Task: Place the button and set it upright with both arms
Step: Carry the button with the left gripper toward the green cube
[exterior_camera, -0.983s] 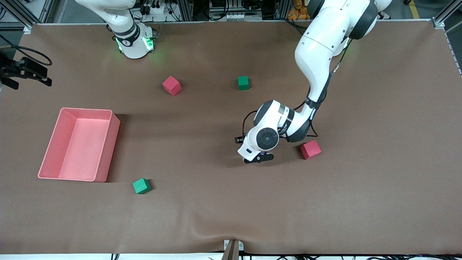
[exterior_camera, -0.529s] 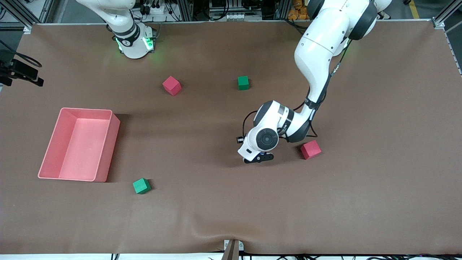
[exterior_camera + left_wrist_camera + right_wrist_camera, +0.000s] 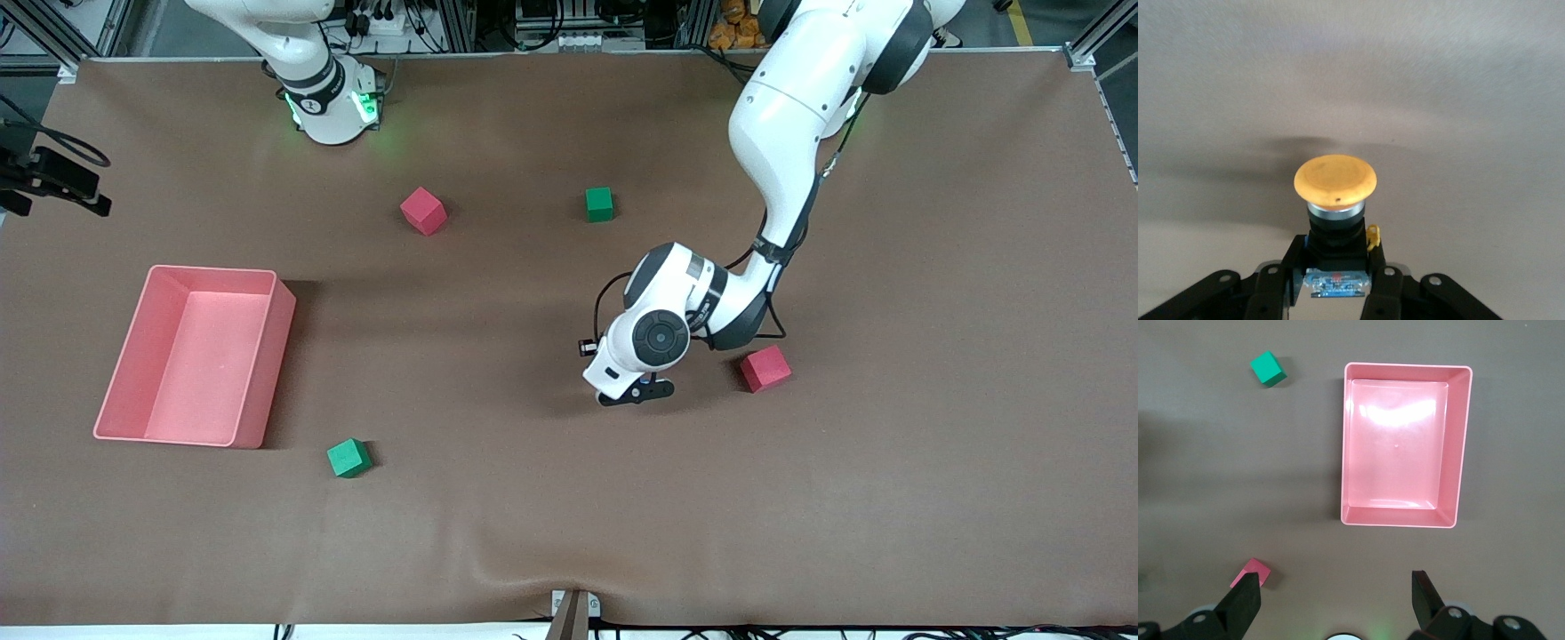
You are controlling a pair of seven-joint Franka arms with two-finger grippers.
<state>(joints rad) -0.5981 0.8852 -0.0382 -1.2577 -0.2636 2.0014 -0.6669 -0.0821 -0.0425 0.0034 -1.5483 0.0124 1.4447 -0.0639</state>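
Left gripper (image 3: pixel 1336 283) jaws pinch button (image 3: pixel 1335 181) by black body, low over mid-bench beside red cube (image 3: pixel 765 368). Lower squarely, cap up, then release. Right gripper (image 3: pixel 1336 603) waits, jaws spread, above pink bin (image 3: pixel 1405 445).

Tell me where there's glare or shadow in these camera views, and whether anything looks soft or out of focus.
Right wrist view: a bright glare patch on the floor of the pink plastic bin. Left wrist view: the orange-capped black push-button, held in the left gripper, throws a dark soft-edged shadow on the brown table mat; the mat looks soft. Front view: shadow under the left arm; a green glow at the right arm's base.
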